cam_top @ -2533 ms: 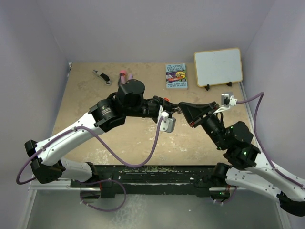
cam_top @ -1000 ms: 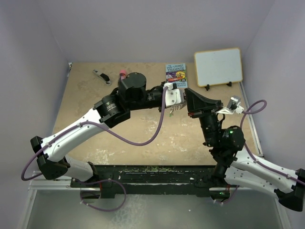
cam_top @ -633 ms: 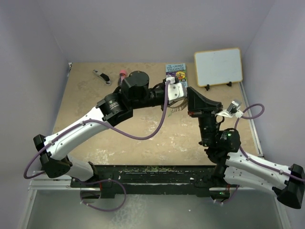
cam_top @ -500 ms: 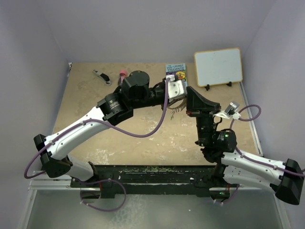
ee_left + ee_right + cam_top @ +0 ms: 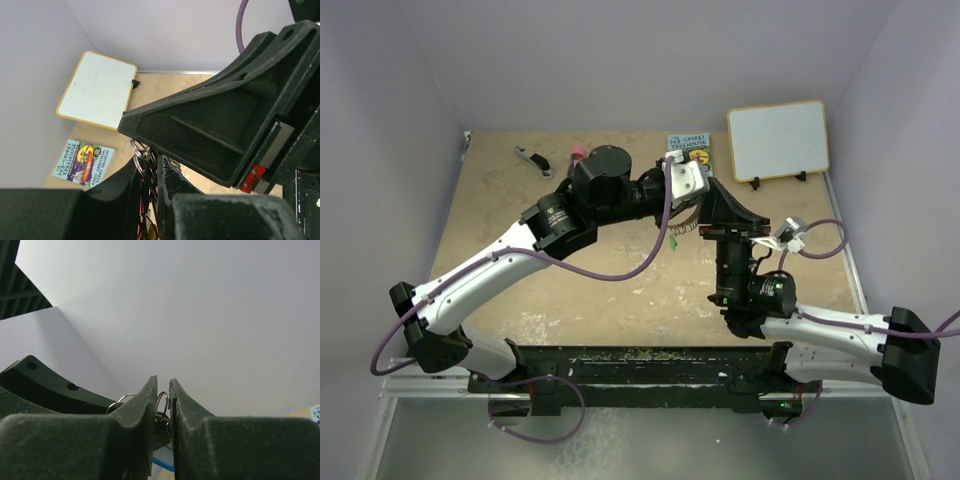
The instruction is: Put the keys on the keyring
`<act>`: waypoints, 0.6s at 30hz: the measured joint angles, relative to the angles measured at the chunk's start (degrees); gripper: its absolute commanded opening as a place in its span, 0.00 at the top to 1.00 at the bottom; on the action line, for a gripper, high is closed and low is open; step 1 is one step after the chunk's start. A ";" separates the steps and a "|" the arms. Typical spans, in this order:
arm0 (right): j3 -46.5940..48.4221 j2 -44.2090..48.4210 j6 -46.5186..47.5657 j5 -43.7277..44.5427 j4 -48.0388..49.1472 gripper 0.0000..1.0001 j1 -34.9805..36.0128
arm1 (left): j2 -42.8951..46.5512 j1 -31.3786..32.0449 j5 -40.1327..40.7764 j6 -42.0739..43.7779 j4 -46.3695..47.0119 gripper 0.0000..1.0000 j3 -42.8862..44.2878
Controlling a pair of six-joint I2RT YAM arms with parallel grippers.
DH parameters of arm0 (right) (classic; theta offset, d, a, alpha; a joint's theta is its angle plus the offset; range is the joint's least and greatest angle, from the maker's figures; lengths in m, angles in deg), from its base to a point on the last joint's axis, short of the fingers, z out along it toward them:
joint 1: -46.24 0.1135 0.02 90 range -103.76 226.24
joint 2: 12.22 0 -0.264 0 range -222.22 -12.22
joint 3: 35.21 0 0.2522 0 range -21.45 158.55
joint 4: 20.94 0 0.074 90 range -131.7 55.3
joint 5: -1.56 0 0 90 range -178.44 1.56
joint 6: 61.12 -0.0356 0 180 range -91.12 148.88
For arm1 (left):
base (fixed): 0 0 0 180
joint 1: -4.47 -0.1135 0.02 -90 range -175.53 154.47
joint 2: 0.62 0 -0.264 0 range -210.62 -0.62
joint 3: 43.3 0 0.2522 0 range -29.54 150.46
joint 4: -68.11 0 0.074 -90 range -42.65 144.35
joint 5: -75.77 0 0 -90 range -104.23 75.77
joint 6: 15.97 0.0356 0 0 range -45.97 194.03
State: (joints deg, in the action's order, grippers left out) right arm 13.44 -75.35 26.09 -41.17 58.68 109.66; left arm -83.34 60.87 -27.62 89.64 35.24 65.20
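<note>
step in hand: mid-air threading, I judge. Both arms meet above the table (image 5: pixel 570 290), just on the near side of the book (image 5: pixel 692 143), getting the keys (image 5: pixel 682 228) onto the keyring (image 5: pixel 136 146).
left gripper (image 5: pixel 150 167): jaws drawn close, pinching the bunch of silvery wire loops. Red and dark strands run down through the gap.
right gripper (image 5: pixel 163 383): jaws a narrow slit apart, with one thin wire loop sitting in the slit. I cannot tell whether it is pinched or only passing through.
keyring, where: held off the table between the two grippers, near side of the book. I can't separate the main ring from the keys' own small loops.
keys, where: dangling under that bunch, near side of the book. They are too small to count, and a speck of green shows lowest.
pointing: the keys hang tips down, long axis close to upright as far as the top view lets me judge. The loop in the right wrist view stands on edge, its open face toward that camera.
next move calls for: the left grip steadying the ring while the right feeds the loop along the wire in tiny, aligned motion.
risk: a slip would drop a key to the table. Each wrist view is crowded by the other gripper's body.
elsewhere: whiteboard (image 5: pixel 778 140) right of the book, black-and-silver tool (image 5: pixel 532 160) well left of it.
</note>
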 measured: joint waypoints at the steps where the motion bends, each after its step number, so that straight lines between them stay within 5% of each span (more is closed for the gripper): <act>1: 0.02 0.72 -0.02 0.39 -1.42 0.70 0.09 | 0.02 -0.04 -0.07 0.35 0.04 0.94 0.00; 6: 0.31 7.87 -1.86 1.25 -14.16 0.44 0.46 | 0.94 -0.87 -2.67 3.72 1.14 0.94 -0.31; 18: 7.58 23.98 -11.74 -4.55 -51.25 0.34 0.66 | 4.52 -2.40 -8.39 14.32 3.04 0.95 -3.78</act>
State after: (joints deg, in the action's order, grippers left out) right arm 21.03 -51.37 14.35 -45.72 7.43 110.31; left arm -78.81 58.47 -36.01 103.96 38.28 61.41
